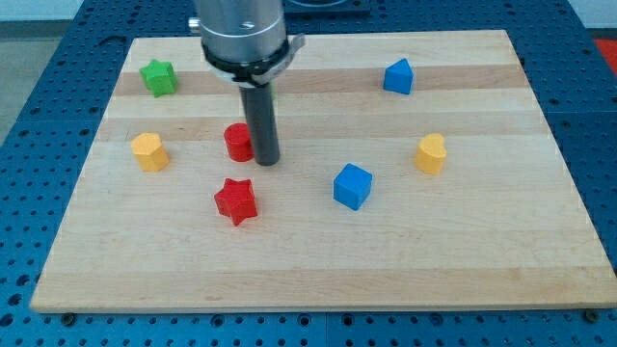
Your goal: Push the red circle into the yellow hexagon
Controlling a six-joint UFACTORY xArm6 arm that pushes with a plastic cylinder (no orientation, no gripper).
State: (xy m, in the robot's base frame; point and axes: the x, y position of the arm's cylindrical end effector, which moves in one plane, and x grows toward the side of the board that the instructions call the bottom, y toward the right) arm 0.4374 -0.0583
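The red circle [236, 142] stands on the wooden board left of centre. My tip [266, 160] rests against the circle's right side, partly covering it. The yellow hexagon [148, 151] stands further to the view's left, at about the same height as the red circle, with bare board between them. The rod comes down from the arm's grey housing [242, 34] at the view's top.
A red star [235, 200] lies just below the red circle. A green star [158, 77] sits at top left. A blue block [352, 186] is at centre, another blue block [398, 76] at top right, and a yellow block [431, 153] at right.
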